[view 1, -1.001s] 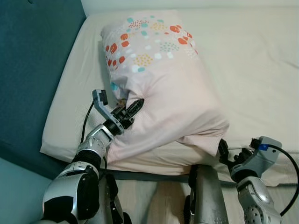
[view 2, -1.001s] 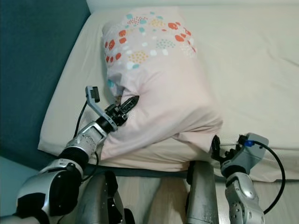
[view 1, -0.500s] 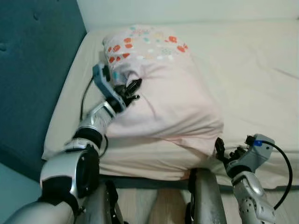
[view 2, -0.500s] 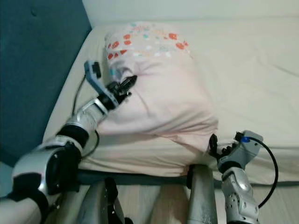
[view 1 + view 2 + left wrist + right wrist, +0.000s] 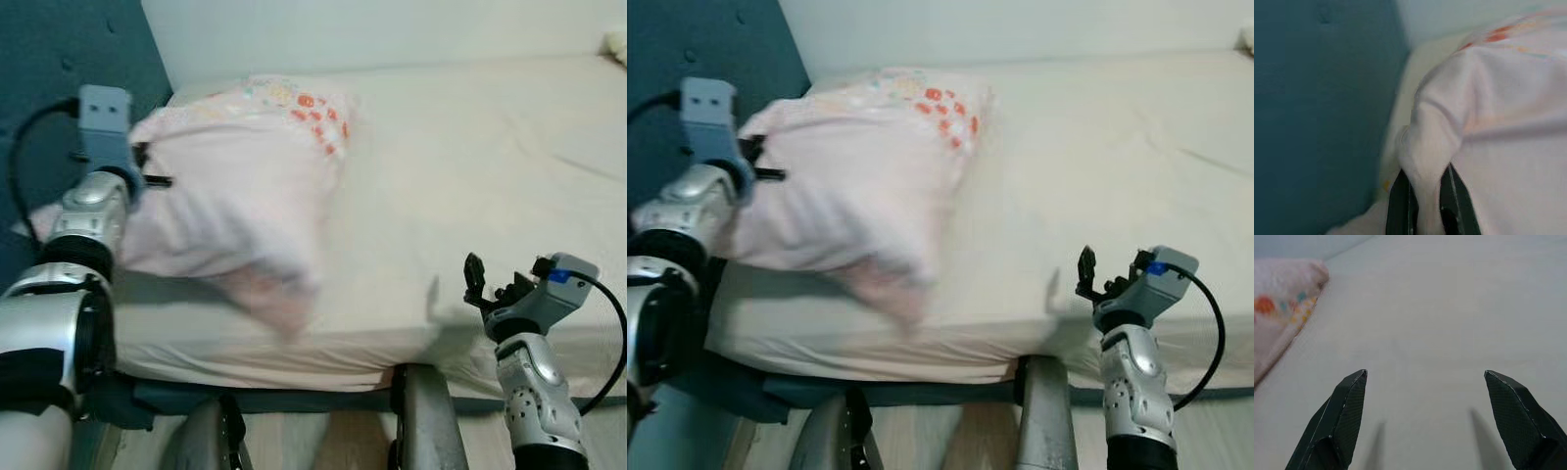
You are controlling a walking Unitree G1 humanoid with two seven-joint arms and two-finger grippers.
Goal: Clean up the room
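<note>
A pale pink pillow (image 5: 235, 186) with coloured dots at one end lies on the left of the cream mattress (image 5: 470, 157), close to the headboard. Its near end hangs over the bed's front edge and is blurred. My left gripper (image 5: 147, 174) is at the pillow's left side, shut on a fold of the pillow (image 5: 1488, 122). In the left wrist view the pink cloth is pinched between the two black fingers (image 5: 1400, 205). My right gripper (image 5: 1425, 373) is open above the mattress near its front edge, apart from the pillow, with nothing between its fingers.
A teal padded headboard (image 5: 49, 39) stands on the left, and a pale wall (image 5: 392, 29) runs behind the bed. The bed's dark base edge (image 5: 294, 397) and my own legs (image 5: 421, 421) are at the bottom. The mattress right of the pillow is bare sheet.
My left gripper has swung the pillow up and left toward the headboard. The right gripper, earlier at the pillow's near corner, now stands free of it. The camera also shifted.
</note>
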